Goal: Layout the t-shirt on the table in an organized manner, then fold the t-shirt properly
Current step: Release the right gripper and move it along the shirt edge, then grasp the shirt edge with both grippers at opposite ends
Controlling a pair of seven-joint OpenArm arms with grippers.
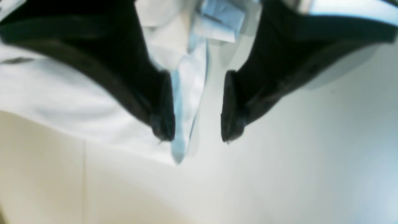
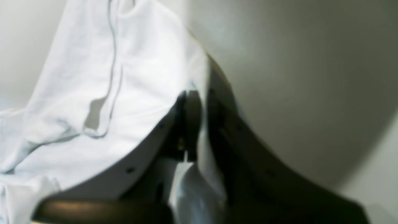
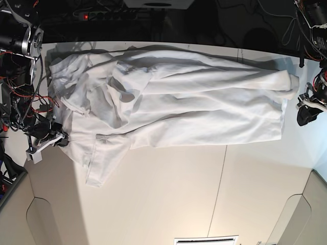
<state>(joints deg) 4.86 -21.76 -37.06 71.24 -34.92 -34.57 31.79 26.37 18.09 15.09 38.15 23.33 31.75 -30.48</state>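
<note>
T-shirt [image 3: 173, 102] blurred in wrist views: right pincer [image 2: 196, 124] clamps it, left pincer [image 1: 197, 137] gapes.

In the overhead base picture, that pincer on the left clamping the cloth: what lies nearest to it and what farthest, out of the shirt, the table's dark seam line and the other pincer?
1. The t-shirt: pinched in the right pincer, at the left edge.
2. The dark seam line: right of centre, on the table.
3. The left pincer: far right edge, open.
</note>
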